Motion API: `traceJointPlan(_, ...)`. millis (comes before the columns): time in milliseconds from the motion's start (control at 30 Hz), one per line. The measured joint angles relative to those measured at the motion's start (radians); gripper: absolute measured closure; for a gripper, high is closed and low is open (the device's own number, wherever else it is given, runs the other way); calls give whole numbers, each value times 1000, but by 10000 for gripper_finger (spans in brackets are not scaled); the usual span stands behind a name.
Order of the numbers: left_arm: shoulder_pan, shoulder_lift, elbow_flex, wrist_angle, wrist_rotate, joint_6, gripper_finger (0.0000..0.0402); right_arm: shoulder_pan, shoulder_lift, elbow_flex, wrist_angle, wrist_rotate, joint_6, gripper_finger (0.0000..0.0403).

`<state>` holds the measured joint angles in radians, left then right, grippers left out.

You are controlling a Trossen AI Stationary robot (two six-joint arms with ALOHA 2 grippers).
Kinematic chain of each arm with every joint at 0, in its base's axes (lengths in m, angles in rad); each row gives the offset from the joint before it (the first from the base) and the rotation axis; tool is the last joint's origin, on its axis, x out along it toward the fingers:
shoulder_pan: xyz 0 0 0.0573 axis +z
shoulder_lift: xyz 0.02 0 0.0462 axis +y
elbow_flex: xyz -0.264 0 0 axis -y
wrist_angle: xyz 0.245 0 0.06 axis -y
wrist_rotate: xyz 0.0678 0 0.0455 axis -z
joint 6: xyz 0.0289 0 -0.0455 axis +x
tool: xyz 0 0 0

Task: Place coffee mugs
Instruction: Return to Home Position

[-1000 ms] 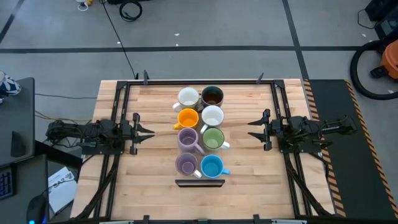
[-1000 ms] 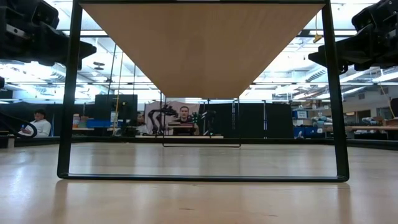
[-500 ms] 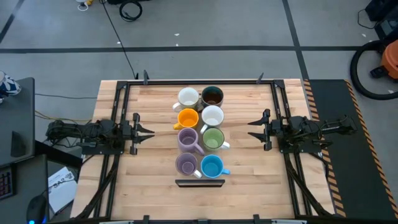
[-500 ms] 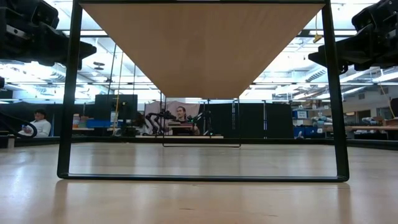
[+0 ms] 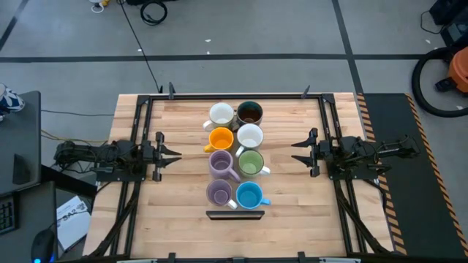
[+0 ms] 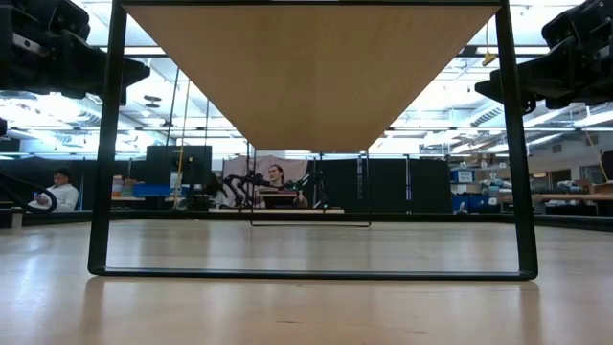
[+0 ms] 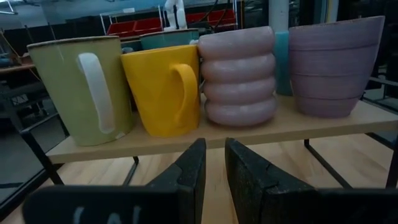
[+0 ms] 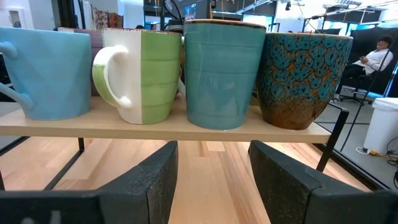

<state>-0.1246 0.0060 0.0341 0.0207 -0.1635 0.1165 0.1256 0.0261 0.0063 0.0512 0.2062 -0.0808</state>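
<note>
Mugs stood eight together in two rows on a raised shelf mid-worktop, apparently all placed, while the left gripper, fingers narrow, and right gripper, fingers wide, held nothing.

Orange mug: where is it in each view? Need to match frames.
High view: orange mug, left column of the mug cluster, second from the far end.
Low view: not in it.
Left wrist view: orange mug, handle facing the camera.
Right wrist view: not visible.
Shared landmark: ribbed lavender mug, right beside it.
</note>
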Motion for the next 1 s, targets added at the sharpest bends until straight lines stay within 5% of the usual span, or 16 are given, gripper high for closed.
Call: traceJointPlan(1000,0,-4,3,13,4,0,334,0,0,0,0,0,0,197)
